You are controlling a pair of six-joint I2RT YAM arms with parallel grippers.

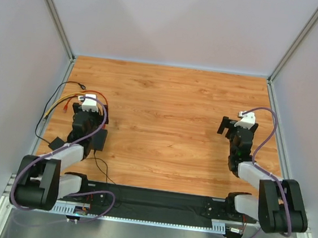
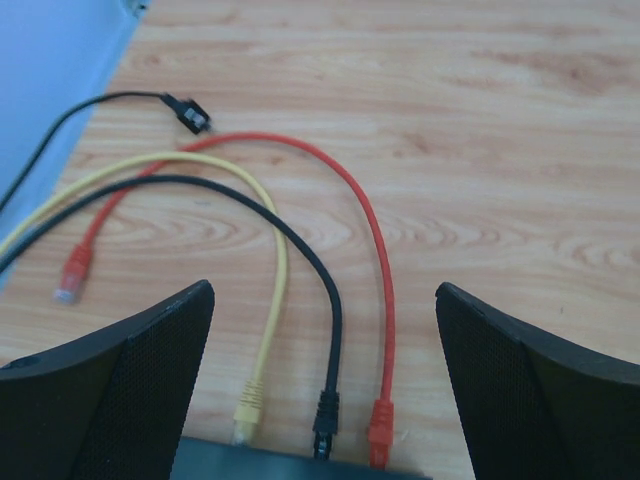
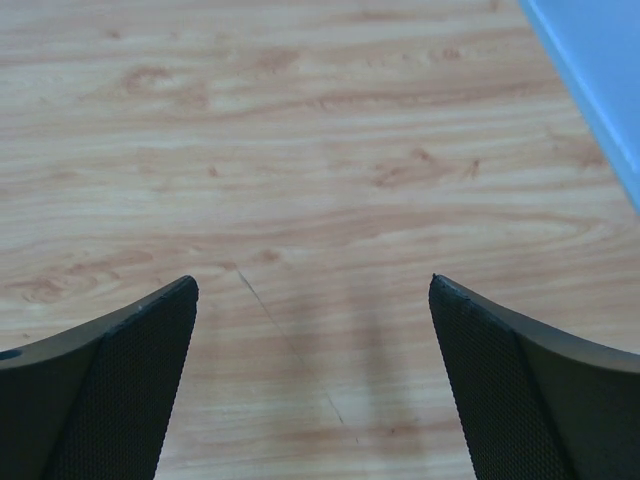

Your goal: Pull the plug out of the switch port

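Observation:
The switch [image 2: 290, 462] is a flat black box showing only as a strip at the bottom edge of the left wrist view. In the top view the switch [image 1: 99, 140] lies under my left arm. Three plugs sit in its ports: a yellow plug [image 2: 248, 405], a black plug [image 2: 326, 412] and a red plug [image 2: 380, 422], their cables curving away to the left. My left gripper [image 2: 322, 287] hangs open above them, one finger on each side of all three, touching none. My right gripper [image 3: 311, 279] is open over bare wood at the table's right side.
The red cable's free end [image 2: 70, 280] and a loose black connector [image 2: 190, 113] lie on the wood at far left. A small black adapter [image 1: 57, 142] sits near the left wall [image 1: 15, 81]. Frame posts and side walls bound the table.

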